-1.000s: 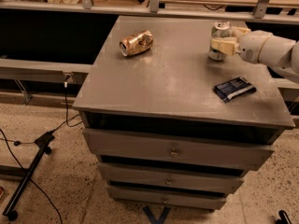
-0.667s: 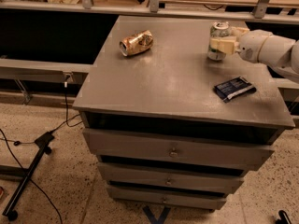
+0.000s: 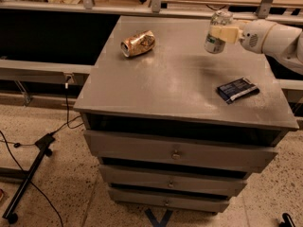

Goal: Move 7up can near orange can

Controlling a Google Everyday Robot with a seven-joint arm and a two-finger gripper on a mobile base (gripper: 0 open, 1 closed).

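The 7up can (image 3: pixel 217 38), silver and pale green, is upright and lifted a little above the grey tabletop (image 3: pixel 180 84) at the back right. My gripper (image 3: pixel 222 33) reaches in from the right on a white arm and is shut on the can's middle. The dented orange can (image 3: pixel 138 43) lies on its side on the tabletop at the back left, well apart from the 7up can.
A dark blue packet (image 3: pixel 237 89) lies on the tabletop at the right, in front of my arm. The table is a drawer cabinet with several drawers (image 3: pixel 176 152). A black stand and cables (image 3: pixel 33 164) lie on the floor at the left.
The gripper has lifted the 7up can off the tabletop and raised it slightly. The orange can and the packet have not moved.
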